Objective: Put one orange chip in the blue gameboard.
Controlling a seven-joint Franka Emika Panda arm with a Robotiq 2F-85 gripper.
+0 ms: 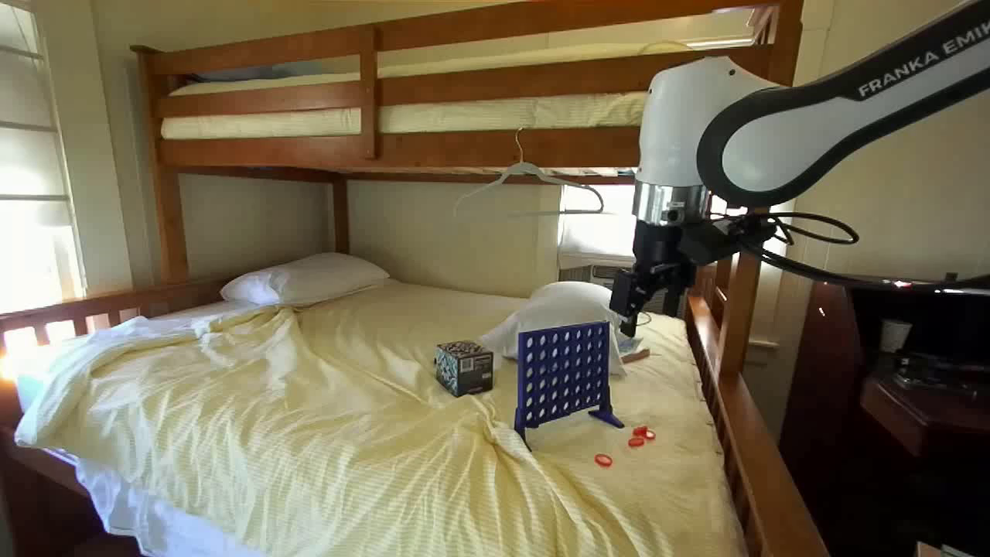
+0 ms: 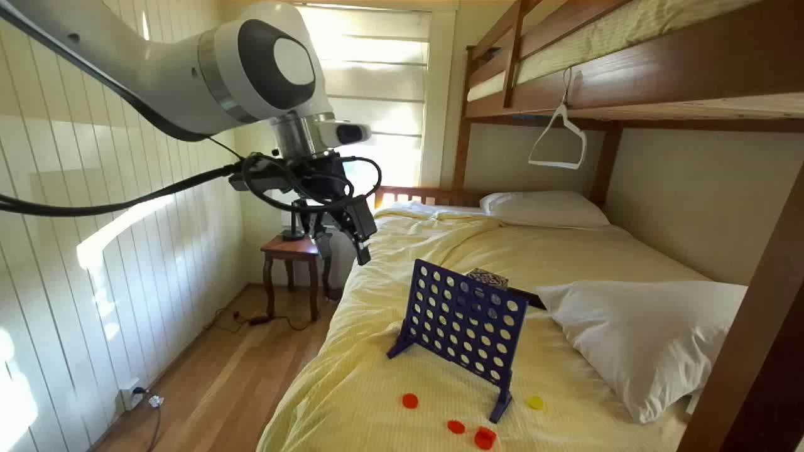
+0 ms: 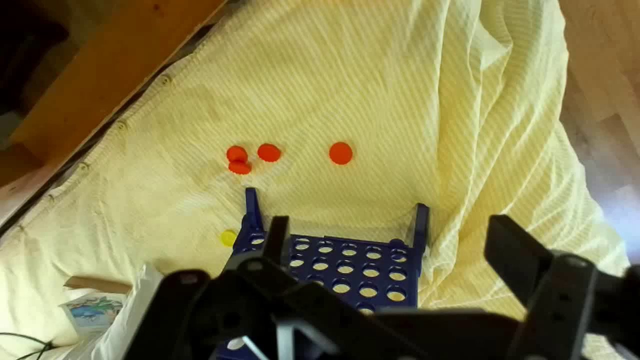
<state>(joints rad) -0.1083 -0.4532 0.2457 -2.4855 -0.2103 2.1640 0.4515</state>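
Several orange chips lie flat or overlapping on the yellow bedcover. One orange chip (image 3: 341,153) lies apart from the others in the wrist view; it also shows in both exterior views (image 1: 603,460) (image 2: 409,400). Another orange chip (image 3: 269,152) lies beside an overlapping pair (image 3: 237,154). The blue gameboard (image 1: 564,371) stands upright on its feet on the bed, near the chips; it shows in an exterior view (image 2: 463,321) and partly behind my fingers in the wrist view (image 3: 360,256). My gripper (image 3: 390,225) is open and empty, in the air above the gameboard's level; it shows in an exterior view (image 2: 344,254).
A yellow chip (image 2: 535,402) lies by a gameboard foot. A dark patterned cube (image 1: 464,368) and a white pillow (image 2: 641,339) are on the bed. A hanger (image 1: 526,168) hangs from the upper bunk. A wooden rail (image 1: 719,379) runs along the bed's edge.
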